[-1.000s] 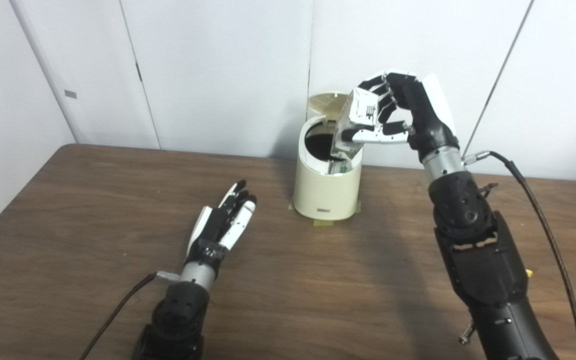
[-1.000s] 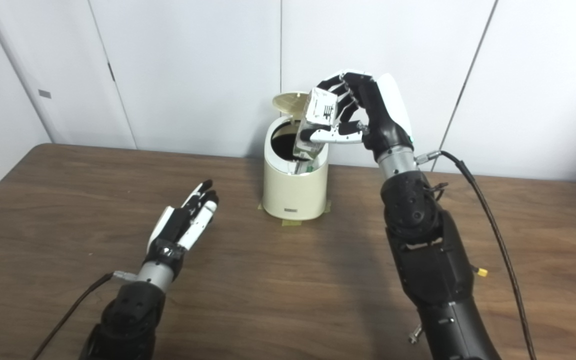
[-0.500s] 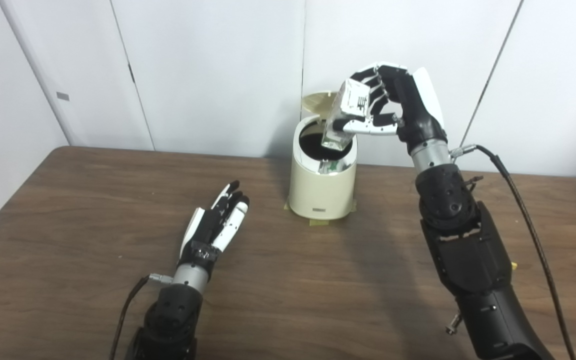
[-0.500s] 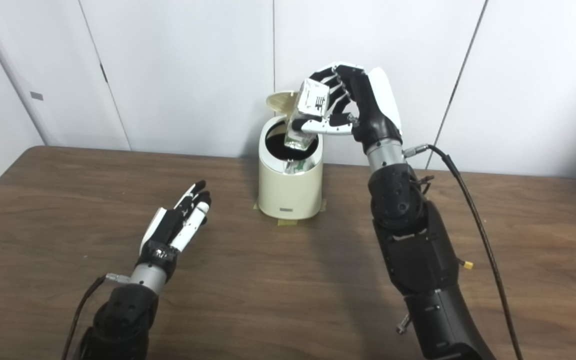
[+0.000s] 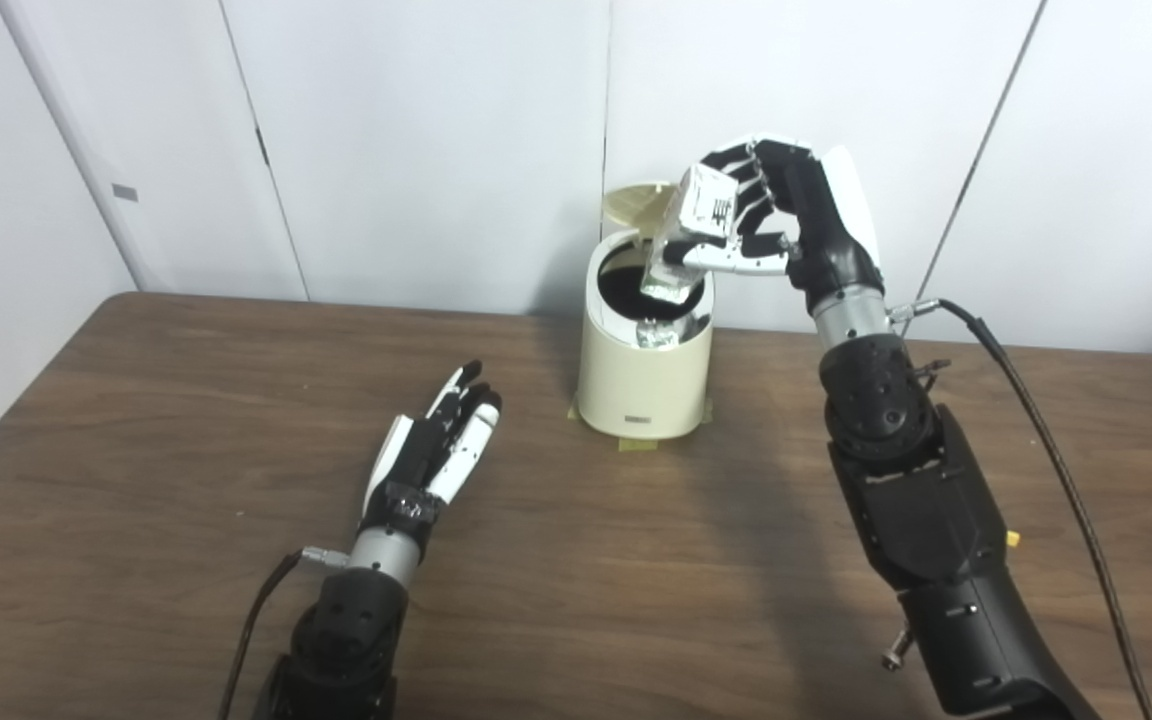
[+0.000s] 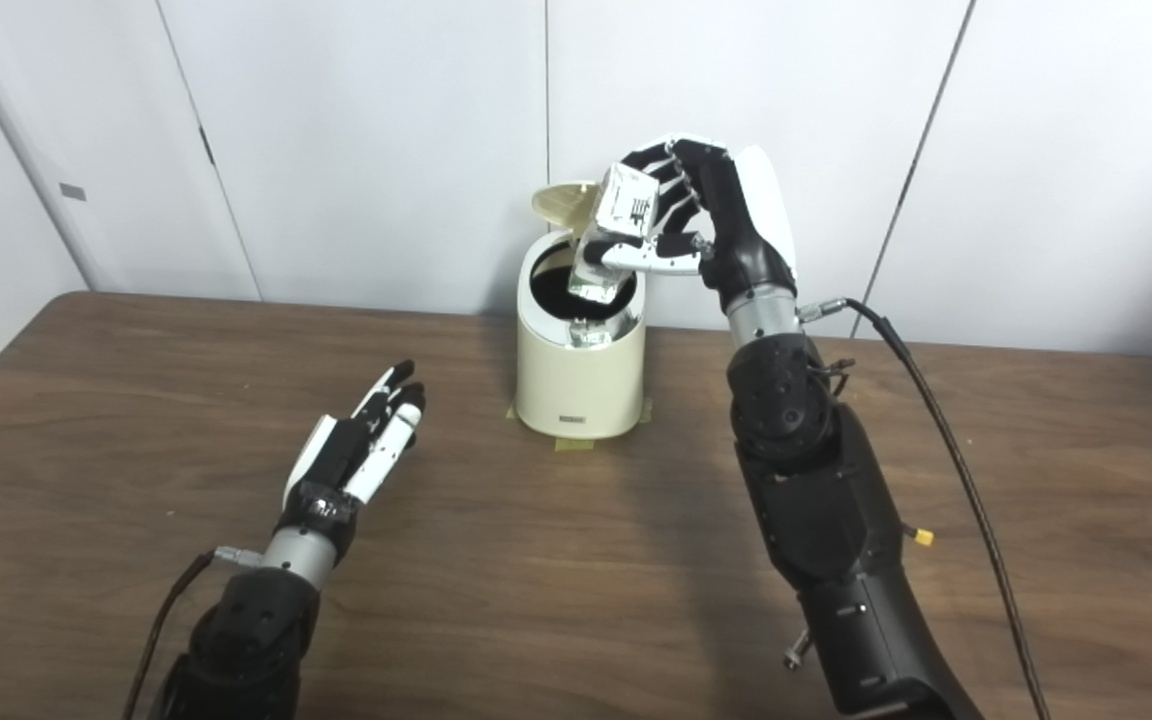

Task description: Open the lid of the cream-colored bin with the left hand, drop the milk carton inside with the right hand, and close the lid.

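I see the brown wooden tabletop (image 5: 136, 420) running wall to wall, white panels behind it. Cream bin (image 5: 644, 375) sits at the far centre edge, on a patch of tape, lid (image 5: 636, 205) flipped up and back against the wall, mouth open and dark inside. My right arm reaches in from the near right; right hand (image 5: 786, 225) is above the bin's right rim, fingers and thumb clamped on the milk carton (image 5: 684, 235). Carton is tilted, lower end just over the bin's mouth, upper end still up in the hand. Left hand (image 5: 441, 445) lies low over the tabletop, near and left of the bin, fingers straight and apart, holding nothing, well clear of the bin.
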